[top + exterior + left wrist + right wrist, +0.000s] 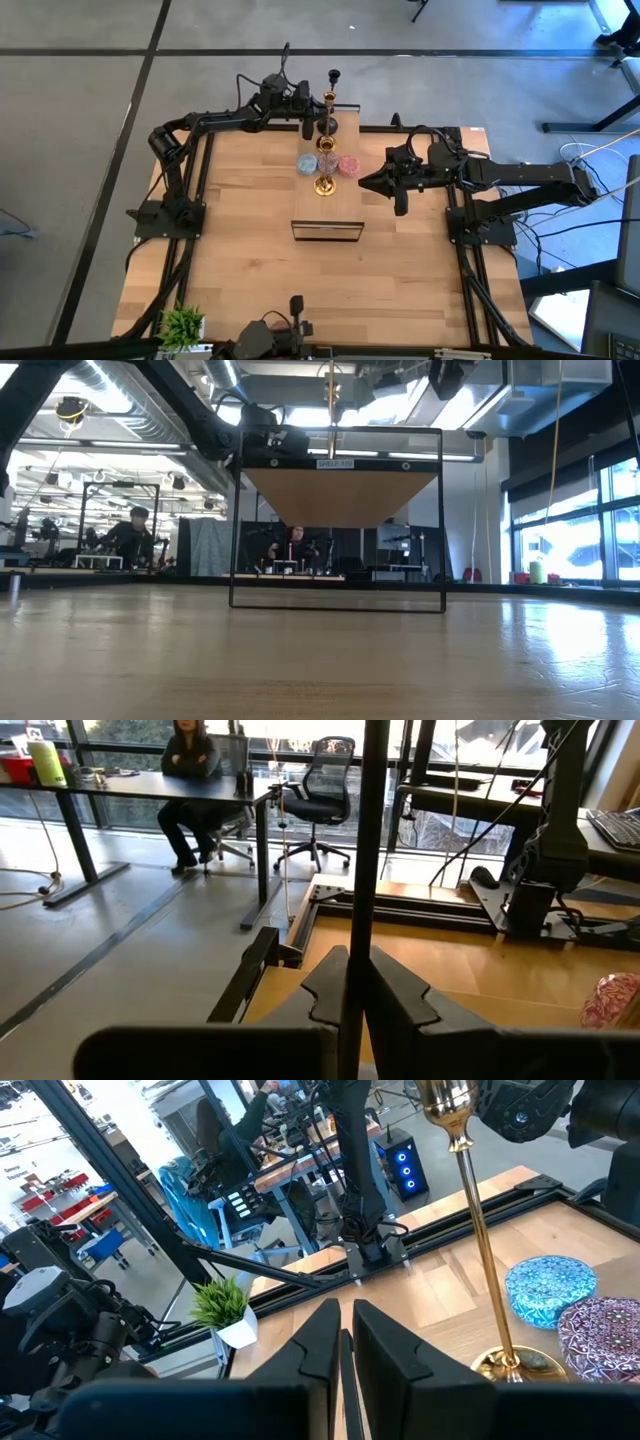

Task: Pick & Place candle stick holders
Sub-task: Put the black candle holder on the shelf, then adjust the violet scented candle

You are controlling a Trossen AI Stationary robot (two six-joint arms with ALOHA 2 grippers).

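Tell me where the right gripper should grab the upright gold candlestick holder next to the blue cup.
Take the gold candlestick holder by its thin stem, about mid-height, coming in level from the right arm's side. It stands upright, and the blue cup and pink cup crowd its flat base. The right gripper is shut, so open it first.

A thin gold metal candle stick holder point(324, 185) stood near the middle of the light wooden shelf point(240, 260), with a round blue cup point(307, 164) just beside it on the left and a round pink cup point(348, 165) on the right. Behind these, at the far edge, a second gold holder point(328, 128) and a long black holder point(333, 76) were placed. The shelf's black wire-frame leg stood before the group. A small green potted plant point(183, 325) was set at the near left corner of the table.
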